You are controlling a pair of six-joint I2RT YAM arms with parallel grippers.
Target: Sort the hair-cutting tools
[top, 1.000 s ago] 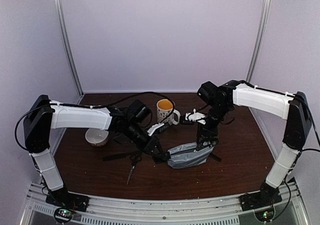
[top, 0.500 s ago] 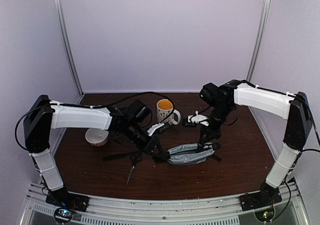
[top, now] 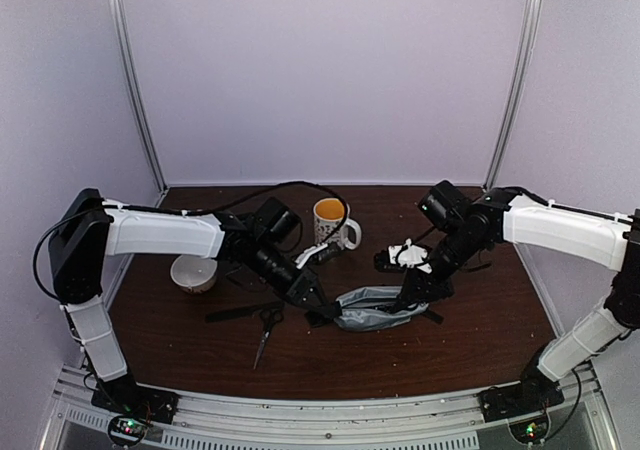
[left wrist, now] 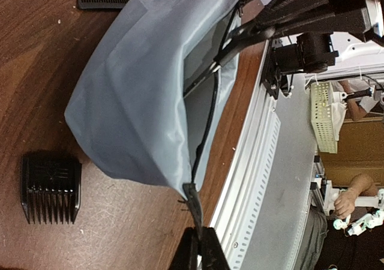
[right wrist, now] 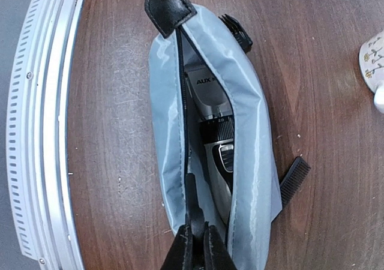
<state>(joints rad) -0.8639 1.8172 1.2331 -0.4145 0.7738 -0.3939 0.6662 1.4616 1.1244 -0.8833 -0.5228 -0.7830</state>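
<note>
The grey zip pouch (top: 375,310) lies stretched between both grippers, its zip open. Inside it lies the silvery-black clipper (right wrist: 211,111). My left gripper (left wrist: 201,255) is shut on the black tab (left wrist: 193,201) at the pouch's left end. At the other end, my right gripper (right wrist: 195,249) is shut on the black zip pull (right wrist: 193,207). A black comb (right wrist: 294,180) sticks out from under the pouch. The small black toothed block (left wrist: 51,189) rests on the table beside the pouch. Black-handled scissors (top: 268,328) and another flat comb (top: 235,313) lie to the left.
A patterned mug (top: 330,220) stands behind the pouch and a white bowl (top: 193,273) sits at the left under the left arm. The metal rail (right wrist: 42,126) of the table's near edge runs close to the pouch.
The right gripper has closed on the zip pull and moved toward the table's near edge. The pouch still bulges around the clipper. The left gripper kept its hold.
</note>
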